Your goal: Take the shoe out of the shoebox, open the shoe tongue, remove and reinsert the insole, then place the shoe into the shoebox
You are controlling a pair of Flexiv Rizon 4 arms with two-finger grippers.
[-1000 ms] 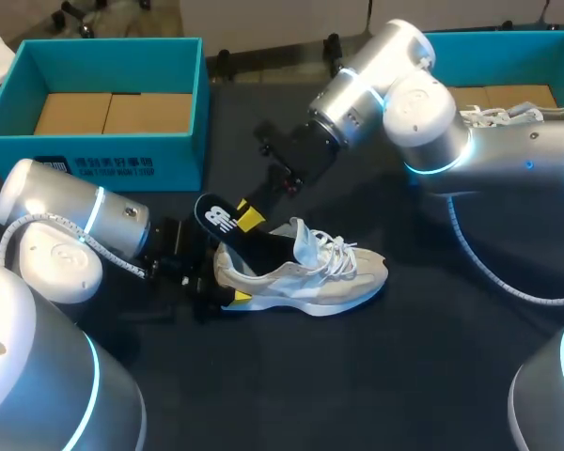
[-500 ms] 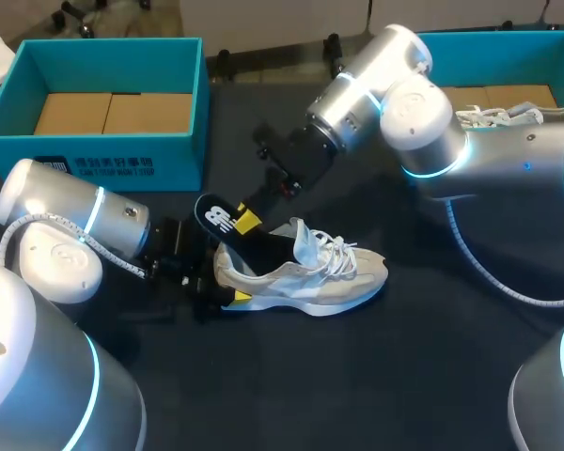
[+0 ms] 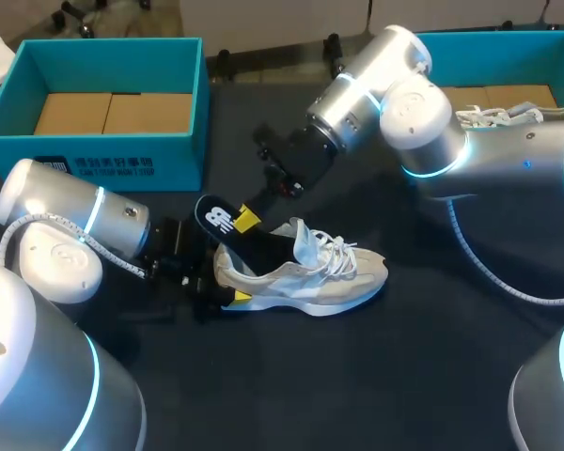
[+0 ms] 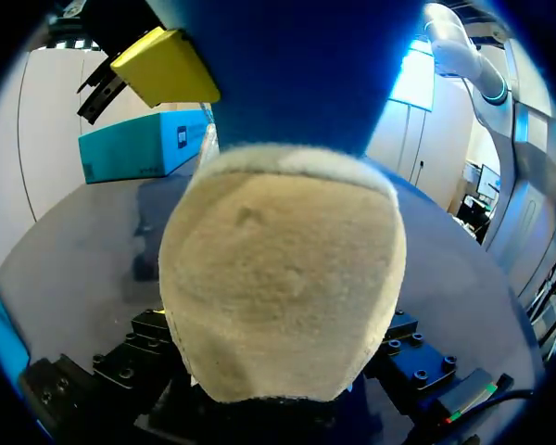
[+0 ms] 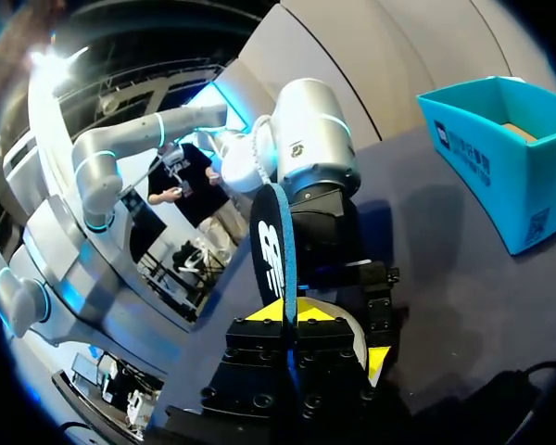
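My right claw (image 5: 296,320) pinches the upright dark blue foam insole (image 5: 276,250), which rises from the beige suede sneaker (image 3: 301,277) on the black table (image 3: 357,376). My left claw (image 3: 224,280) is at the heel; I cannot tell its grip.

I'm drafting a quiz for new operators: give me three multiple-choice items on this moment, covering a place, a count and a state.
1. Where is the beige shoe? A) inside a shoebox B) on the table C) held aloft
2. How many teal shoeboxes show? A) one B) two C) three
3. The dark insole is: A) flat on the table B) fully inside the shoe C) held by the right arm's jaws, partly out of the shoe
Answers: B, its sole rests there; B, the left shoebox and the right shoebox; C, the jaws pinch it above the heel.
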